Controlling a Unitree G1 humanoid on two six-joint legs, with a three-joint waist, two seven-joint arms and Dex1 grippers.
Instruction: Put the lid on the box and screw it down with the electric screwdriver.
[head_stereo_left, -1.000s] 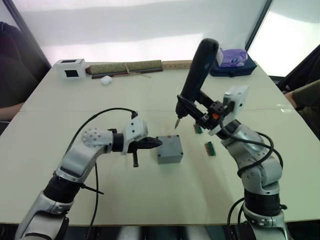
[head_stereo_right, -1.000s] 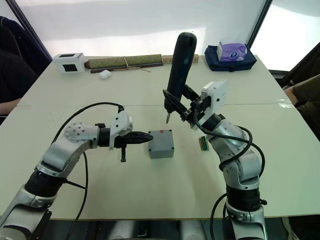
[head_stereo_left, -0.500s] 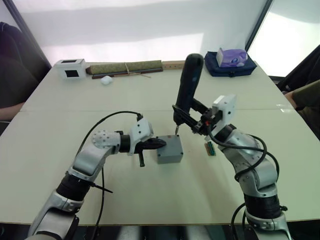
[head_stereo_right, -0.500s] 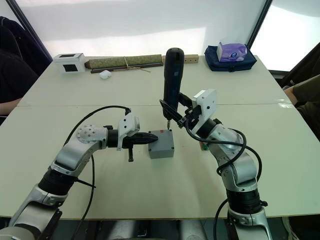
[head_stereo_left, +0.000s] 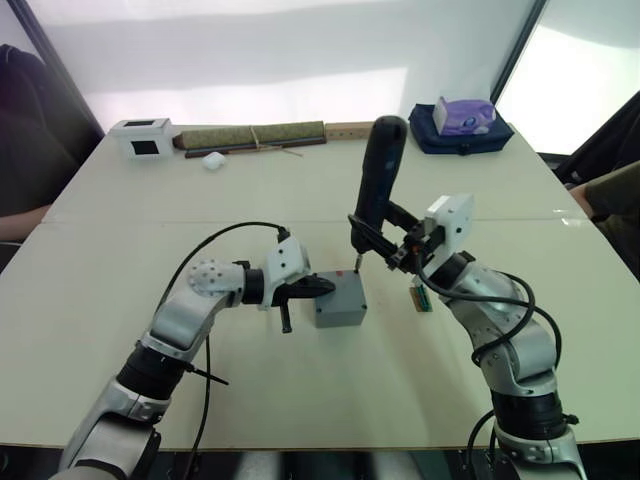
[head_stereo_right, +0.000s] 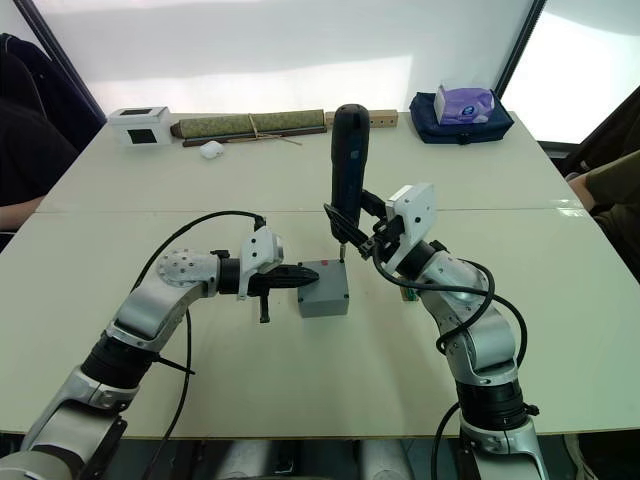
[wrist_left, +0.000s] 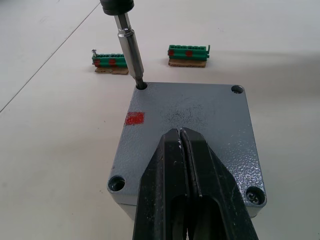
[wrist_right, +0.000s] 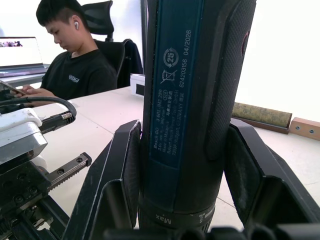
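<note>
Just box (wrist_left: 187, 135) under left claw (wrist_left: 181, 150)

Your robot's two arms are built of silver-grey rounded segments with black joint bands. Behind the left claw (head_stereo_left: 318, 287) sits a round silver disc dotted with small screws, then a white angular wrist housing; a black cable loops from that housing back along the arm. The claw's fingers (wrist_left: 200, 175) are glossy black and taper to points. Behind the right claw (head_stereo_right: 368, 237) you see a similar white block and looping black cables; its fingers (wrist_right: 250, 165) are broad black plates.
</note>
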